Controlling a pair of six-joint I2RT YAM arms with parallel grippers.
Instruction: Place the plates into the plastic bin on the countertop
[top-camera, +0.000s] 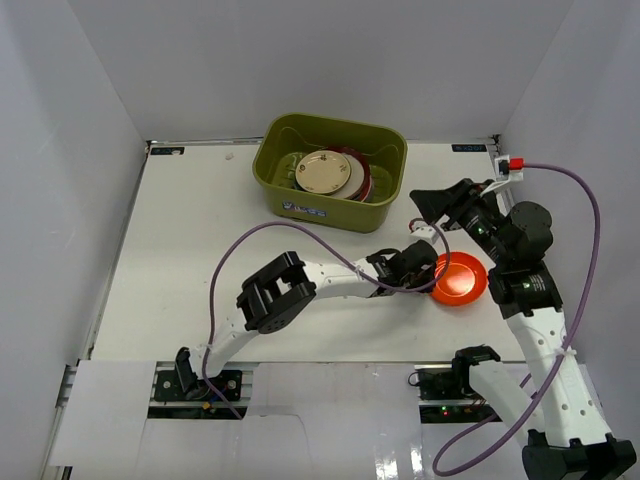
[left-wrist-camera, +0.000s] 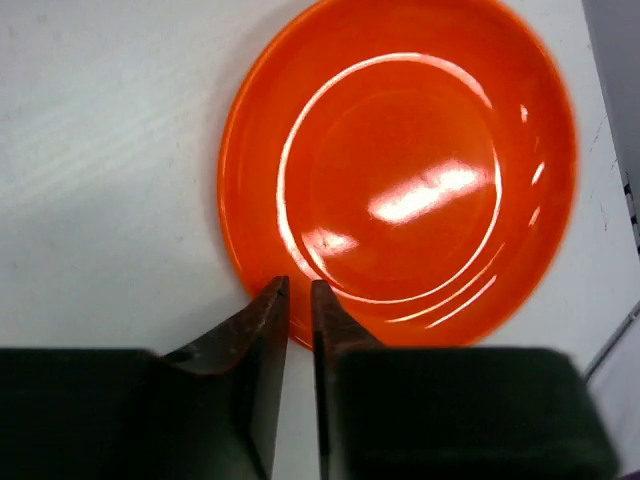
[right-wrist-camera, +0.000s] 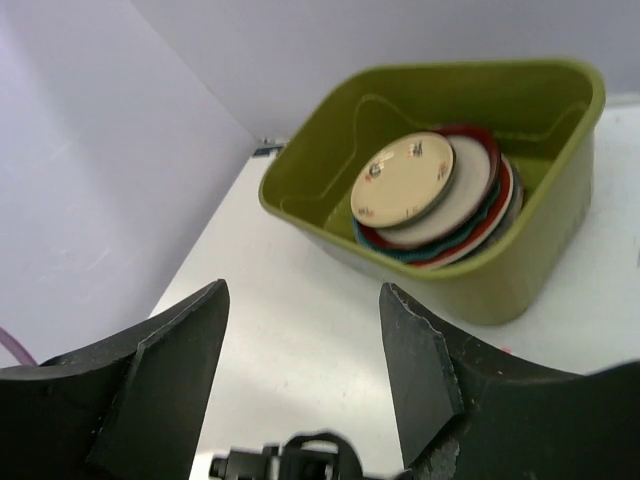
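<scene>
A flat white countertop (top-camera: 190, 260), walled in white, carried an olive-green rectangular plastic bin (top-camera: 283, 180) at its far middle, with a blue label (top-camera: 310, 209) on the bin's near side. A stack of round plates lay inside the bin towards its right end. On top was a small beige plate (right-wrist-camera: 403, 180), which overlapped a larger pale plate with a dark-red rim (right-wrist-camera: 470, 190). Red and teal edges (right-wrist-camera: 400, 252) showed beneath them. From its base at the near left, the white left arm (top-camera: 330, 280) stretched rightward across the counter, and a purple cable (top-camera: 225, 270) looped above it. The left gripper (left-wrist-camera: 297, 290) sat low at the near-left edge of a plain round orange plate (left-wrist-camera: 400, 170). This plate lay flat on the countertop, to the right of the bin and well apart from it. One of the gripper's dark fingers (left-wrist-camera: 265, 330) was outside the rim and the other was over the plate. They were drawn almost together and pinched the rim between them. Further right and higher, the right gripper (right-wrist-camera: 300, 300) hung in the air facing the bin, its two black fingers spread wide with nothing between them.
</scene>
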